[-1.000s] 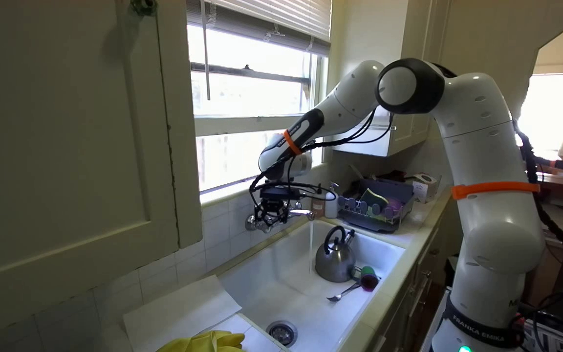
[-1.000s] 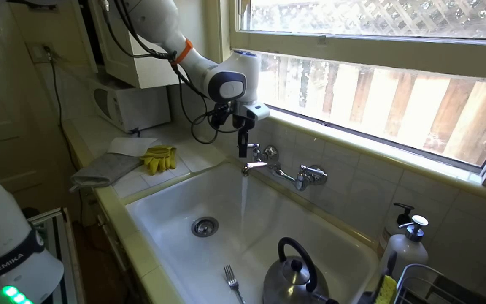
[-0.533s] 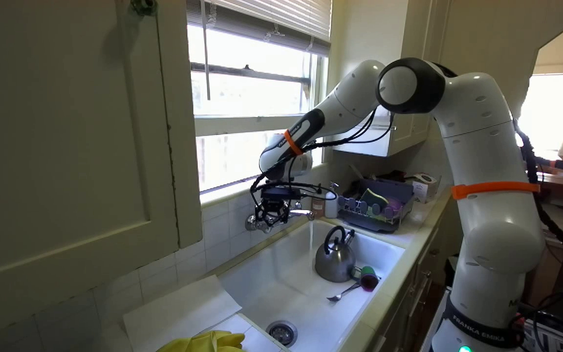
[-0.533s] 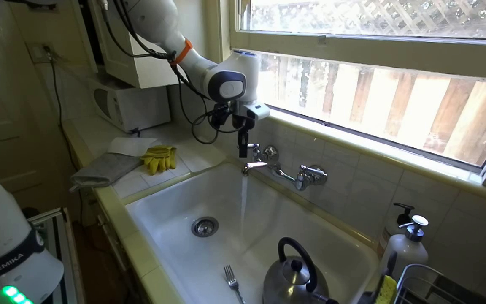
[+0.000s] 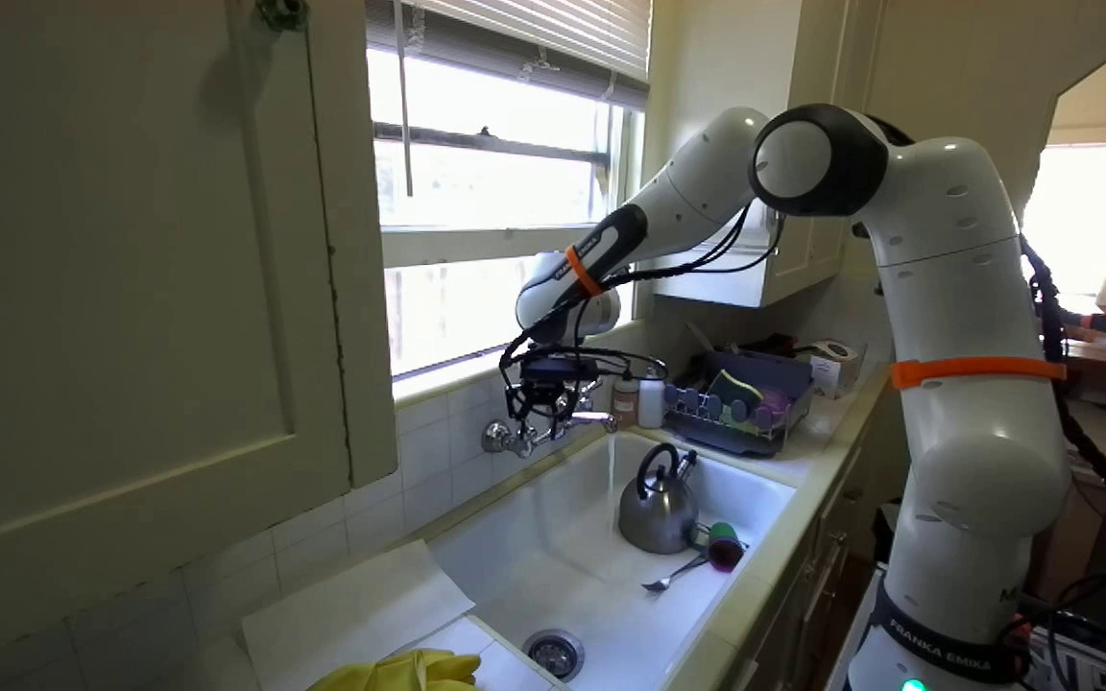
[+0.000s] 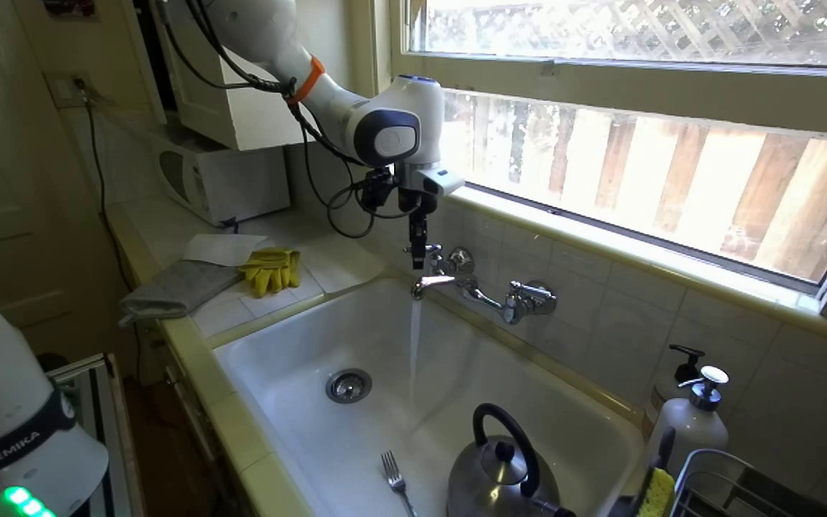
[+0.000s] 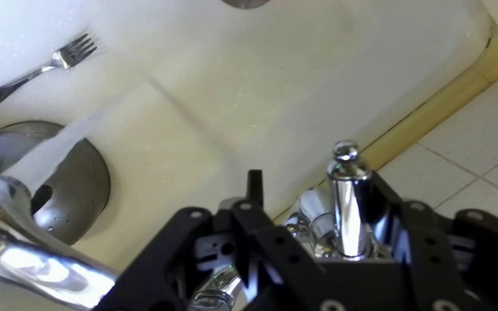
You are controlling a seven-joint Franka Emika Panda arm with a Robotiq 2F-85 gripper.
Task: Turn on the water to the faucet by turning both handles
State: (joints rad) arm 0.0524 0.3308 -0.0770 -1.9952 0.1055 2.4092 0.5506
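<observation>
Water (image 6: pixel 414 337) streams from the short spout (image 6: pixel 431 283) of the chrome faucet (image 5: pixel 553 438) into the white sink. In the wrist view my gripper (image 7: pixel 316 185) is open, its black fingers on either side of an upright chrome handle (image 7: pixel 347 211). That handle is close to the right finger; I cannot tell whether they touch. A wide gap separates it from the left finger. In an exterior view the gripper (image 6: pixel 418 253) points down in front of this far handle, partly hiding it. The nearer handle (image 6: pixel 525 298) stands apart from the gripper, on the spout's other side.
A metal kettle (image 6: pixel 503 467), a fork (image 6: pixel 393 474) and a cup (image 5: pixel 724 549) lie in the sink (image 5: pixel 601 595). Soap bottles (image 6: pixel 690 431) and a dish rack (image 5: pixel 740 413) stand at its end. The tiled wall and window sill (image 6: pixel 600 237) rise close behind the gripper.
My gripper's fingers have spread apart from around the handle. The wrist has risen slightly and shifted a little. Water runs from the spout throughout.
</observation>
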